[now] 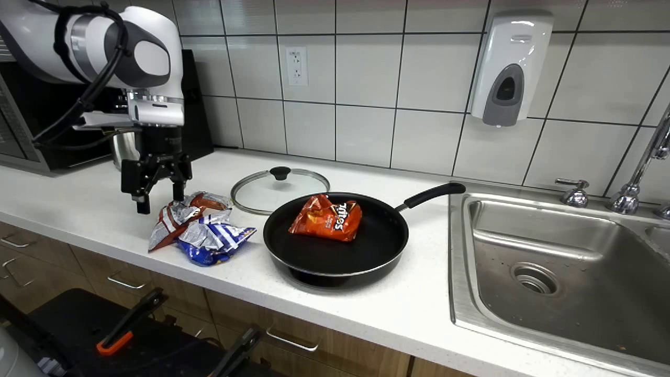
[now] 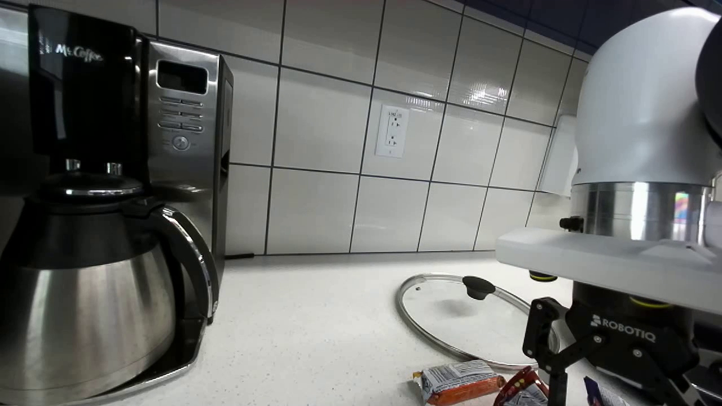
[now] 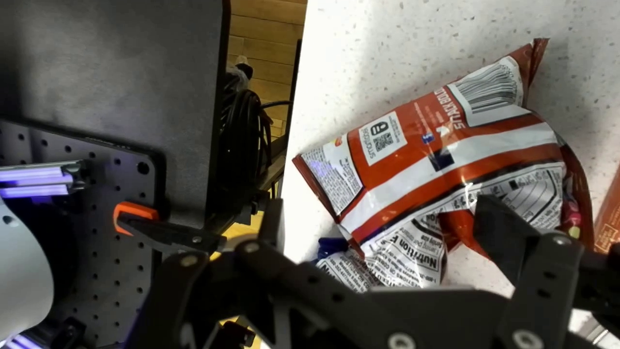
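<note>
1. Wrist view: the gripper (image 3: 387,225) is spread just above the red bag (image 3: 436,145); whether it touches, I cannot tell.
2. The red bag lies near the front edge of the counter (image 1: 419,303), touching the blue bag (image 1: 212,241).
3. The orange bag (image 2: 465,386) lies farther from that edge, near the lid (image 1: 277,193).
4. The pan (image 1: 324,259) stands between the blue bag and the sink (image 1: 502,256), a Doritos bag (image 1: 327,217) inside.
5. The lid lies toward the back edge.
</note>
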Available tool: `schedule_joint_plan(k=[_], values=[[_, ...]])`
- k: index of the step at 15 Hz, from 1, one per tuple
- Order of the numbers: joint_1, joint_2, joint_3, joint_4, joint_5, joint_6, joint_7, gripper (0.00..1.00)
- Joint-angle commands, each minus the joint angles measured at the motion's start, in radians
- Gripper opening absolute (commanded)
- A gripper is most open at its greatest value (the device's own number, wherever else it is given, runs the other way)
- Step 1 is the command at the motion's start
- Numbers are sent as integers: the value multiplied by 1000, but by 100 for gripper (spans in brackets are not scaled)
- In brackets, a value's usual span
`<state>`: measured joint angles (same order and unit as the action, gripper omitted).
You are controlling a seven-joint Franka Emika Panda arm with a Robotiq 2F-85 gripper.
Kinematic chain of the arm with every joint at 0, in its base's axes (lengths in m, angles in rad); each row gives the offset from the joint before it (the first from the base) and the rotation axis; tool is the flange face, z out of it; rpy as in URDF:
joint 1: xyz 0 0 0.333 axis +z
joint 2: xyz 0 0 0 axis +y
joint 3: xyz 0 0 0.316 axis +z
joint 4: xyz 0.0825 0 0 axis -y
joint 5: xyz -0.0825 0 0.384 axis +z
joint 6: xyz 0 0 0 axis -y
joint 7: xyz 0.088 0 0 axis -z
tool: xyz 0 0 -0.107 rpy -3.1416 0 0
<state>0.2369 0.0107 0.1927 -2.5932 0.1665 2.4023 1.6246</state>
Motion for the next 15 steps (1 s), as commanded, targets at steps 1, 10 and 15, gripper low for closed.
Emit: schedule_joint_plan(k=[1, 10, 15], values=[[-11, -29, 4, -34, 3, 15, 36, 100], [-23, -21, -15, -47, -3, 23, 46, 100], [-21, -7, -13, -40, 5, 28, 37, 100]])
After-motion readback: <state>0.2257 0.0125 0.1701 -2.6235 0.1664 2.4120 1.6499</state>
